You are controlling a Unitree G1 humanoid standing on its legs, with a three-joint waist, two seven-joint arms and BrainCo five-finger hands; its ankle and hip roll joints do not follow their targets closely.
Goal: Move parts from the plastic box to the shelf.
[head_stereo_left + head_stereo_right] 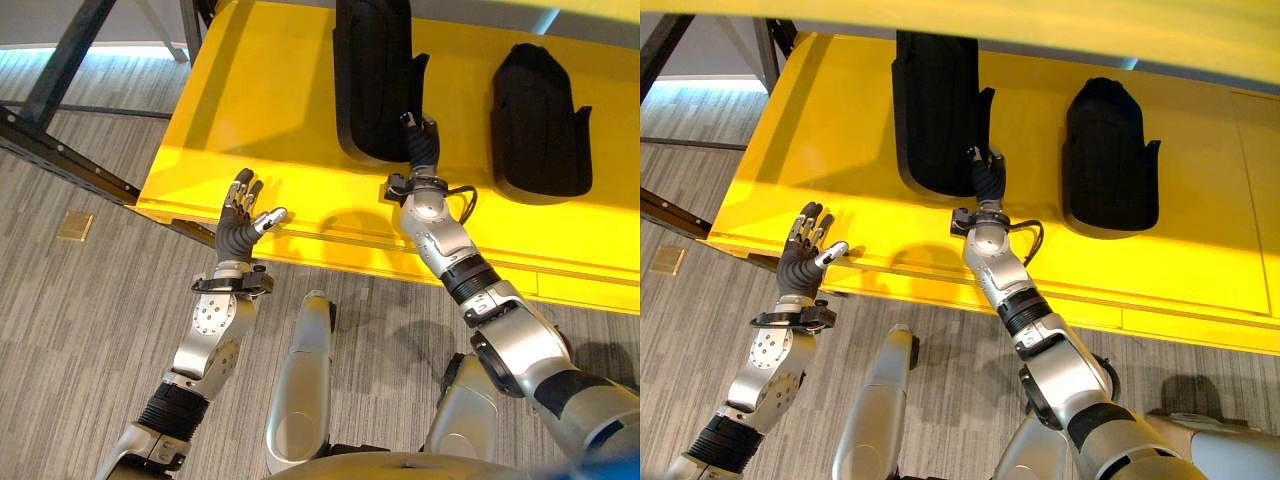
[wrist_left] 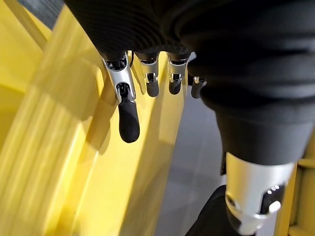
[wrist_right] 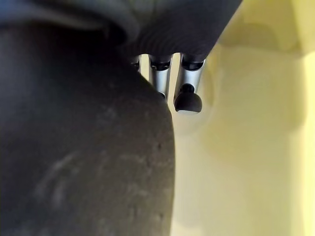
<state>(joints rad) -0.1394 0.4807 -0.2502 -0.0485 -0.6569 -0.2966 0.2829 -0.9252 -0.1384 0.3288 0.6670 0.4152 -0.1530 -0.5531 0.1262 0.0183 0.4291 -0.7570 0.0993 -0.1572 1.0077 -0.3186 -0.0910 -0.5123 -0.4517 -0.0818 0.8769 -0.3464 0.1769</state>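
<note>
Two black moulded parts lie on the yellow shelf. The longer part is in the middle and the shorter part lies to its right. My right hand reaches over the shelf to the near right corner of the longer part. Its fingers are curled around the edge of that part and grip it. My left hand hovers open over the shelf's front left edge with spread fingers, and it holds nothing.
A dark metal frame runs diagonally at the shelf's left end. Grey carpet lies in front of the shelf, with a small brass floor plate at the left. The left part of the shelf is bare yellow surface.
</note>
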